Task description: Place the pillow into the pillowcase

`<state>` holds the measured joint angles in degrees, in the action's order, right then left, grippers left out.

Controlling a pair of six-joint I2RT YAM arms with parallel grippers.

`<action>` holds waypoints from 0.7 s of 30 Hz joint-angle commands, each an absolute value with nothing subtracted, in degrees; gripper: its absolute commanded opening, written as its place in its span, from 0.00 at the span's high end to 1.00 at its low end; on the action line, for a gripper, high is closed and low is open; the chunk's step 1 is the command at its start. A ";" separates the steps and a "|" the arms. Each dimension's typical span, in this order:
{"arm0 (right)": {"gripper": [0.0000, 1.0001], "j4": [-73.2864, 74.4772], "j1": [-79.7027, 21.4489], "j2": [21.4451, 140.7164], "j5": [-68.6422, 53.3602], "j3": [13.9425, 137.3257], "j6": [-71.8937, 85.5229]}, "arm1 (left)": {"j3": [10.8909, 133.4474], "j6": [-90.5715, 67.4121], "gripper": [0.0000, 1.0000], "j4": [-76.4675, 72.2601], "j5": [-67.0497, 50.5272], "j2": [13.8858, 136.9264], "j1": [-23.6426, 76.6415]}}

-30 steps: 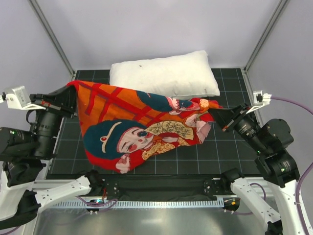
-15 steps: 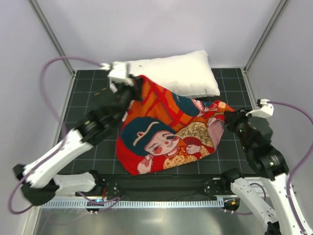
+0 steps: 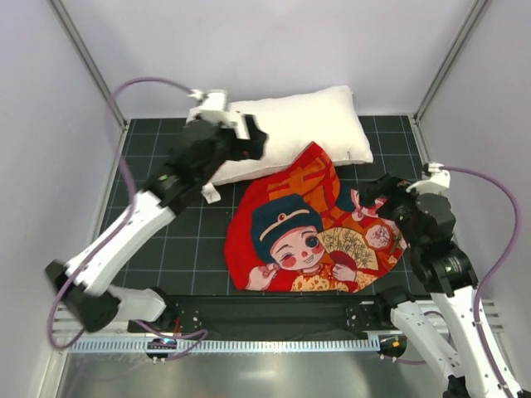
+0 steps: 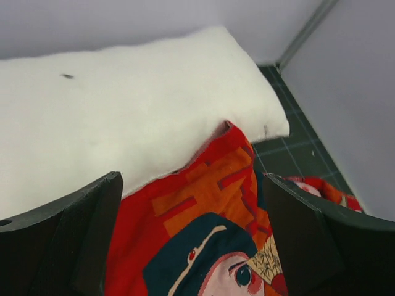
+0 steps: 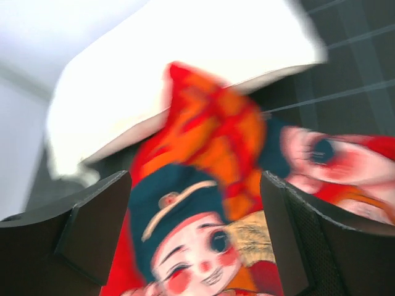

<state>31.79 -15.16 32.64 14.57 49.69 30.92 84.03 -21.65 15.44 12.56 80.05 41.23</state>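
Observation:
The white pillow (image 3: pixel 311 120) lies across the back of the mat. The red cartoon-print pillowcase (image 3: pixel 319 232) lies in a loose heap in front of it, face print up, its top corner leaning on the pillow's front edge. My left gripper (image 3: pixel 255 139) hovers open above the pillow's front left part, holding nothing. In the left wrist view the pillow (image 4: pixel 123 111) and pillowcase (image 4: pixel 203 216) lie below the open left gripper (image 4: pixel 191 240). My right gripper (image 3: pixel 372 192) is open over the case's right side. The right wrist view shows pillowcase (image 5: pixel 197 222) and pillow (image 5: pixel 185 68) beyond the open right gripper (image 5: pixel 197 234).
A black gridded mat (image 3: pixel 166 249) covers the table, bare at its left. White walls and metal frame posts (image 3: pixel 87 62) close in the back and sides. A small white tag (image 3: pixel 211 195) pokes out under the pillow's left end. Purple cables loop from both arms.
Both grippers have opened and let go of the pillowcase, which dropped into a heap on the right of the mat. The left arm swung from the left edge to over the pillow.

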 commanded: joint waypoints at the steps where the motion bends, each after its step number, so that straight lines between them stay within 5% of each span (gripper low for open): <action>1: 0.09 21.64 -16.86 39.25 -16.51 48.61 26.10 | 78.68 -27.06 0.00 19.59 18.89 64.21 35.78; 4: 0.12 19.78 -24.40 45.60 -20.39 48.08 25.32 | 70.77 -29.18 0.00 25.65 21.52 54.89 33.75; 10: 0.12 14.87 -52.33 62.27 -9.76 48.16 23.38 | 59.68 -29.17 0.00 34.00 30.41 46.23 28.75; 16: 0.11 13.09 -65.99 79.17 -4.24 55.80 23.29 | 55.82 -32.00 0.00 37.88 18.82 45.53 22.59; 21: 0.11 13.98 -70.48 92.26 6.41 60.81 25.05 | 57.39 -29.01 0.00 40.60 20.21 44.39 22.50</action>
<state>15.86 -69.91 89.23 -1.52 57.34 24.36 54.94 -30.70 39.33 20.97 46.37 22.83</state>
